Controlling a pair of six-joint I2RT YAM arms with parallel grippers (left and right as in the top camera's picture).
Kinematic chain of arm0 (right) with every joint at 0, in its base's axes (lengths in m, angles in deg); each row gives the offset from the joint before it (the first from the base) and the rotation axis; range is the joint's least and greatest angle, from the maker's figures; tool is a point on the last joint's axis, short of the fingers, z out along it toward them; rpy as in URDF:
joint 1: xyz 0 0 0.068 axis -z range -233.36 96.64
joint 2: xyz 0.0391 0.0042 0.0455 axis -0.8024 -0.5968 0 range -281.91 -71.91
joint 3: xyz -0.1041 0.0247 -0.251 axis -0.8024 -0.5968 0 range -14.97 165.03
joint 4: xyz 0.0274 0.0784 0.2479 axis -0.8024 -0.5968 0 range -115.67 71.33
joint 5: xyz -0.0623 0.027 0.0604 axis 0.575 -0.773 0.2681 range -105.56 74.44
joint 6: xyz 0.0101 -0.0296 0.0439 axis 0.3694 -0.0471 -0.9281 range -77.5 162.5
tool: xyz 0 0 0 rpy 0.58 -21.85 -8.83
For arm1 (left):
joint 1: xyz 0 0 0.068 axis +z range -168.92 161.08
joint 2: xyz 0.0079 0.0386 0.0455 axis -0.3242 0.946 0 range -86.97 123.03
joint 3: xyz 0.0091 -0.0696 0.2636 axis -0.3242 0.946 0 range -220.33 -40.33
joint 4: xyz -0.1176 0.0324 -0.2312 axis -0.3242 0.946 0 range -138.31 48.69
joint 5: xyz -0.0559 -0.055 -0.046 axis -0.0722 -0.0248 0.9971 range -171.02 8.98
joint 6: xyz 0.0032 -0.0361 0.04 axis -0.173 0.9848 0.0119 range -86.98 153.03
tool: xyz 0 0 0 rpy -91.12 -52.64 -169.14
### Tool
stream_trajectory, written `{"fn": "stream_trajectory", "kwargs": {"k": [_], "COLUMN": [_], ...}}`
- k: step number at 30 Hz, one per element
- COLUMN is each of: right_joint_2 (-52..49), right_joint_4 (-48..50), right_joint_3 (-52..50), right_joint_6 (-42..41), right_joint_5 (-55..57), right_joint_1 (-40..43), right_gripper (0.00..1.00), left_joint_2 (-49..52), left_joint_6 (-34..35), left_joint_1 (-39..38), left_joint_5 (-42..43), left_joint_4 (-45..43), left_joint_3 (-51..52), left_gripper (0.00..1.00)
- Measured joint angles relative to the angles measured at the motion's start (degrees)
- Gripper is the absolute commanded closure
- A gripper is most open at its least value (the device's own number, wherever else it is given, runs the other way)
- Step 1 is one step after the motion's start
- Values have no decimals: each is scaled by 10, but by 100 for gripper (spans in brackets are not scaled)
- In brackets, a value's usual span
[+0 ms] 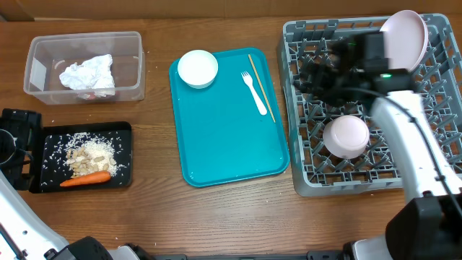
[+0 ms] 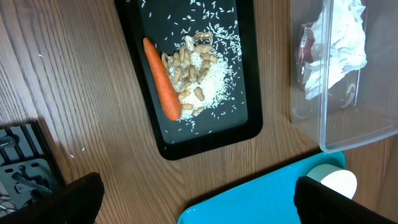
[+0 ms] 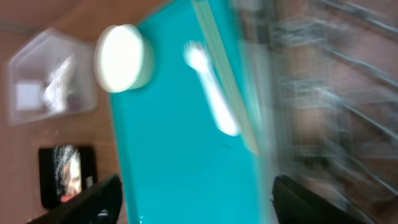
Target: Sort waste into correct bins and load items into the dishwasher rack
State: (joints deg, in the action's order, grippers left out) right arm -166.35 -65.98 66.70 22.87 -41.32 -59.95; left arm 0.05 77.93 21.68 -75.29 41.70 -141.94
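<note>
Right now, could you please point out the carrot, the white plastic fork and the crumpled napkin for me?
carrot [image 2: 160, 78]: left wrist view, middle of its body.
white plastic fork [image 1: 255, 94]: overhead view, middle of its handle.
crumpled napkin [image 1: 88, 72]: overhead view, centre of the wad.

Overhead straight down, wrist views nearer, all sharing black tray [image 1: 88, 126]

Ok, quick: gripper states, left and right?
Left gripper: open, fingers wide apart, holding nothing.
Right gripper: open, holding nothing, though its wrist view is blurred.
</note>
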Motion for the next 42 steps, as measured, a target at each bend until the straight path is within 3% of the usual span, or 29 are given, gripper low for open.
{"fn": "stream_trajectory", "kwargs": {"k": [5,6,10,14,28,42], "right_joint_2": [-18,-34,-116,-164,-262,-262], "right_joint_4": [122,135,176,192,195,172], "right_joint_3": [2,4,5,5,5,5], "right_joint_6": [-34,-31,22,70,107,107], "right_joint_5": [75,105,209,248,266,278], "right_joint_1": [-144,-163,-182,-174,-174,-213], "right_gripper": [17,13,5,6,33,38], "left_joint_2": [0,0,0,0,0,0], "left_joint_6": [0,0,0,0,0,0], "left_joint_1": [0,0,0,0,0,0], "left_joint_5": [0,0,0,0,0,0], "left_joint_4": [0,0,0,0,0,0], "left_joint_3": [0,0,0,0,0,0], "left_gripper": [0,0,0,0,0,0]}}
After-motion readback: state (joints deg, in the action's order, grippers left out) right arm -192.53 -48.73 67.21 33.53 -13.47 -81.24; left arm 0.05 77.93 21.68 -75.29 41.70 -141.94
